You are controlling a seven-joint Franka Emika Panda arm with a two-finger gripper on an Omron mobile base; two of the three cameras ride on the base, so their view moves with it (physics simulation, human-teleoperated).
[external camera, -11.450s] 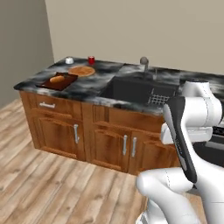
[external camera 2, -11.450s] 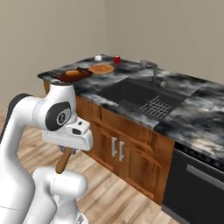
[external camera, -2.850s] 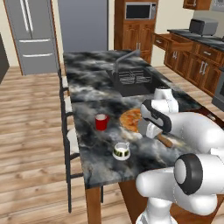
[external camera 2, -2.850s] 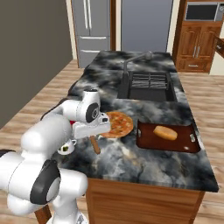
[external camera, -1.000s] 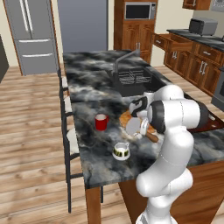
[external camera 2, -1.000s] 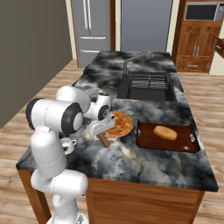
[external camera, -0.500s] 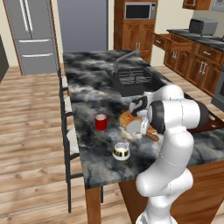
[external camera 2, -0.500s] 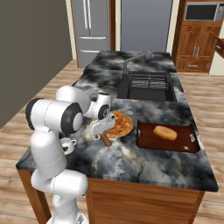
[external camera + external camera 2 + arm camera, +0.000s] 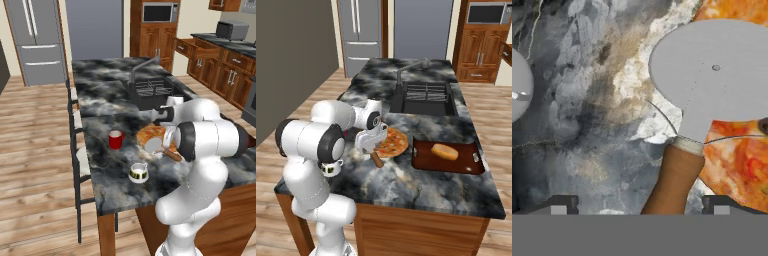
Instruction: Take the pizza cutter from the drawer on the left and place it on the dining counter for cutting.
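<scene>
You're nearly done: the pizza cutter (image 9: pixel 698 105), grey metal wheel on a short brown wooden handle, lies on the black-grey marbled stone desk (image 9: pixel 421 190), its wheel overlapping the round orange pizza (image 9: pixel 390 141). The fingers (image 9: pixel 563 204) stand wide, handle between them, gripping nothing. What's left is backing off. The red cup (image 9: pixel 115 139) sits at nine o'clock of the pizza, well apart.

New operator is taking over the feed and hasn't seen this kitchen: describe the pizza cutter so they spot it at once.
On the dining counter, look beside the sink for the round orange pizza. The pizza cutter lies at the pizza's edge under the robot's hand: a flat grey metal wheel on a short brown wooden handle, much smaller than the pizza.
</scene>
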